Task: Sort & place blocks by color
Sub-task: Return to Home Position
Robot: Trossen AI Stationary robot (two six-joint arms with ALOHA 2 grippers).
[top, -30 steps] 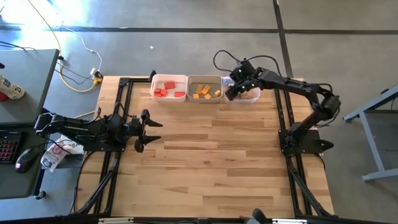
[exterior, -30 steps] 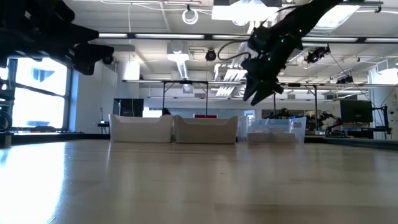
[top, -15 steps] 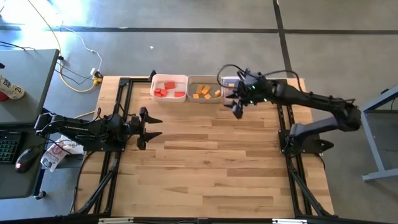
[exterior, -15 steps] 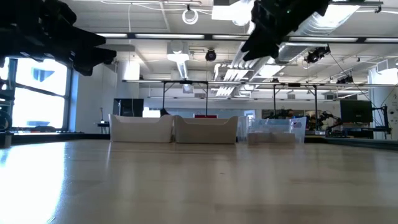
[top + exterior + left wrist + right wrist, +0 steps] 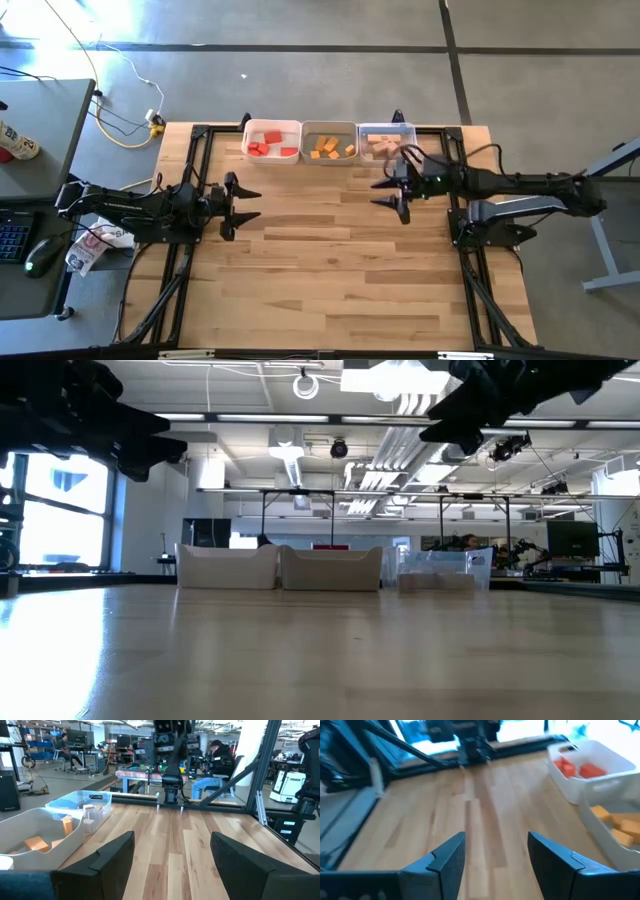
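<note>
A: Where do the red blocks (image 5: 268, 142) lie?

B: In the white bin (image 5: 272, 124), the leftmost of three bins set side by side along the far edge of the table (image 5: 330, 280). The orange blocks (image 5: 330, 149) are in the gray bin (image 5: 329, 125) in the middle, and the pale blocks (image 5: 381, 148) are in the clear bin (image 5: 387, 127) on the right.

A: Is anything loose on the wood?

B: I see no piece outside the bins in the high view or either wrist view.

A: And the left gripper (image 5: 246, 208)?

B: It hangs over the left part of the table, well apart from the bins and pointing toward the middle. Its fingers (image 5: 102, 857) stand wide apart, with only bare planks between them.

A: The right gripper (image 5: 386, 194)?

B: It is near the clear bin, just in front of it and off the table surface (the low view shows it high up, close to the ceiling lights). It points across toward the other arm. Its fingers (image 5: 442, 857) are also spread, and nothing is held between them.

A: Do the two grippers touch?

B: No. They face each other with a broad stretch of table between them.

A: Anyone in the room?

B: A person (image 5: 221, 756) sits at a bench beyond the table.
</note>
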